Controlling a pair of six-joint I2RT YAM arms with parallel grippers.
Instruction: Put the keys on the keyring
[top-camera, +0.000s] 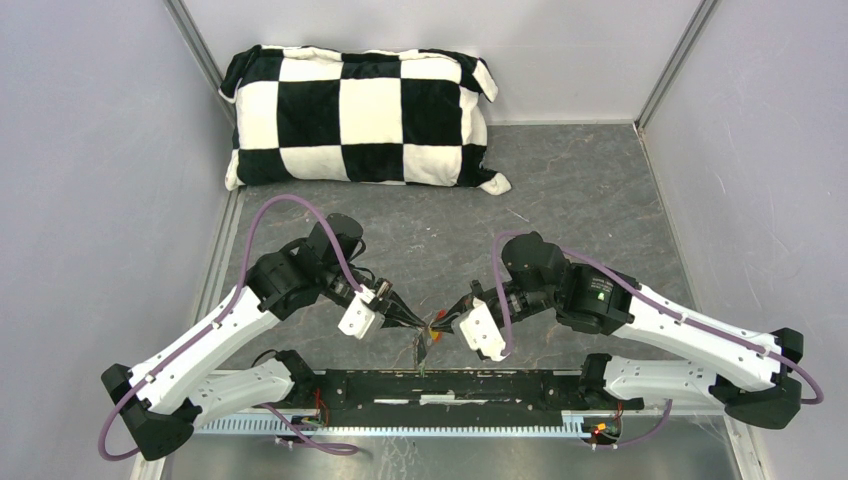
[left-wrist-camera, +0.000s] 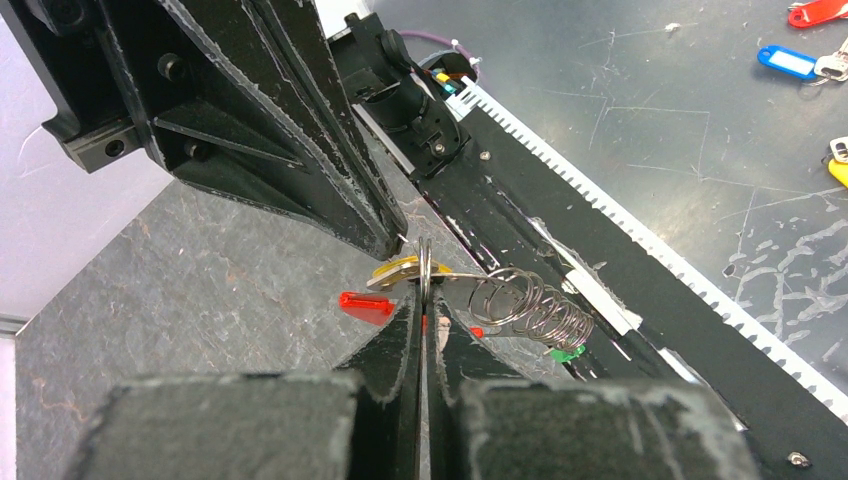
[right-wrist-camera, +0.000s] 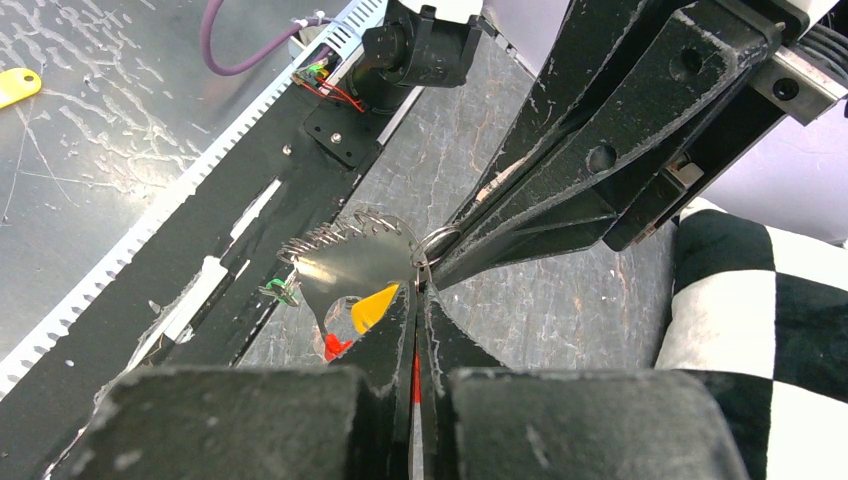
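Both grippers meet tip to tip high above the table's near edge. My left gripper (top-camera: 424, 322) (left-wrist-camera: 425, 298) is shut on the thin metal ring of the keyring (left-wrist-camera: 426, 262). Its coiled grey chain (left-wrist-camera: 530, 305) trails to the right, with the red tag (left-wrist-camera: 366, 306) hanging below. My right gripper (top-camera: 446, 320) (right-wrist-camera: 417, 290) is shut at the same ring, with the yellow key (right-wrist-camera: 375, 305) (left-wrist-camera: 405, 270) beside its fingers. The green key (left-wrist-camera: 567, 352) (right-wrist-camera: 283, 290) hangs at the coil's far end. The red tag also shows in the right wrist view (right-wrist-camera: 335, 345).
A black-and-white checked pillow (top-camera: 360, 115) lies at the back. A black rail (top-camera: 450, 390) runs along the near edge under the grippers. On the metal surface beyond it lie spare tags: red (left-wrist-camera: 815, 12), blue (left-wrist-camera: 785, 62), yellow (right-wrist-camera: 18, 85).
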